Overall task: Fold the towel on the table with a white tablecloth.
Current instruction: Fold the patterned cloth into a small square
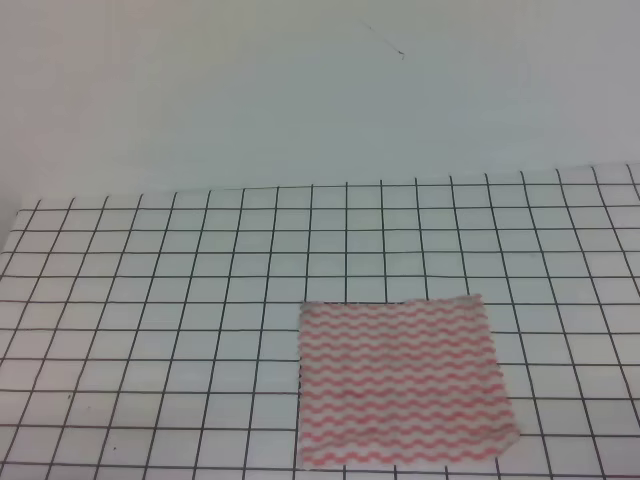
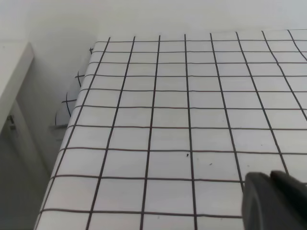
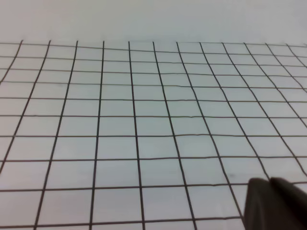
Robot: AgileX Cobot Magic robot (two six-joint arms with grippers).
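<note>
Covering most of the exterior high view: one table with a white tablecloth [image 1: 150, 300], flat, matte, ruled with thin black lines into small squares. Plain pale wall [image 1: 300, 90] above it in the upper half of the frame, with a faint dark mark near top centre.

Lying flat on the cloth at lower centre-right of the exterior high view: one towel [image 1: 400, 382], thin white fabric crossed by pink-red wavy horizontal stripes, roughly square, spread in a single unfolded layer. Edges slightly uneven; lower right corner a little rumpled. Near edge close to the bottom of the frame. Not visible in either wrist view.

Seen in the left wrist view: table edge at left, cloth draping over the corner, and a white ledge or shelf [image 2: 12, 72] at upper left.

Showing only as a dark, blurred shape at the lower right corner of the left wrist view: left gripper [image 2: 276, 201]; released or clenched cannot be told. Same for the right gripper [image 3: 276, 203], lower right of the right wrist view; condition cannot be told. Neither touching the towel. Count: two grippers, one towel, one table.
</note>
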